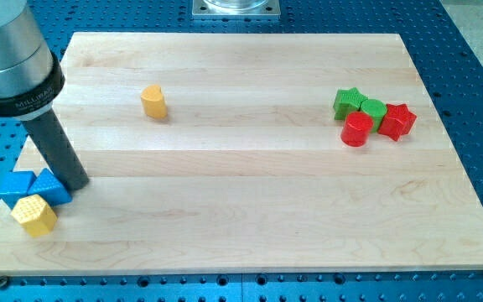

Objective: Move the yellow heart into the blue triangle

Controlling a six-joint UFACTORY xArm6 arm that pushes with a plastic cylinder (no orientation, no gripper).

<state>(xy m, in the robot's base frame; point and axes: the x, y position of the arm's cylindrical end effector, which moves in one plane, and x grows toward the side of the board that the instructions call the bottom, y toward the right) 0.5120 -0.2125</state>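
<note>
Wooden board (250, 168): yellow heart (153, 101) upright, alone, upper left; blue triangle (17, 186) far; rod-only end effector, tip (77, 183) beside blue triangle.

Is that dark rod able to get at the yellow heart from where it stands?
Probably yes: my tip rests by the blue blocks, and only bare board lies between it and the yellow heart.

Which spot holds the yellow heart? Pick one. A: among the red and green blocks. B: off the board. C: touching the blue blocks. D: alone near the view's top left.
D: the yellow heart sits alone on the board toward the view's top left, far from the blue triangle at the lower left and from my tip.
</note>
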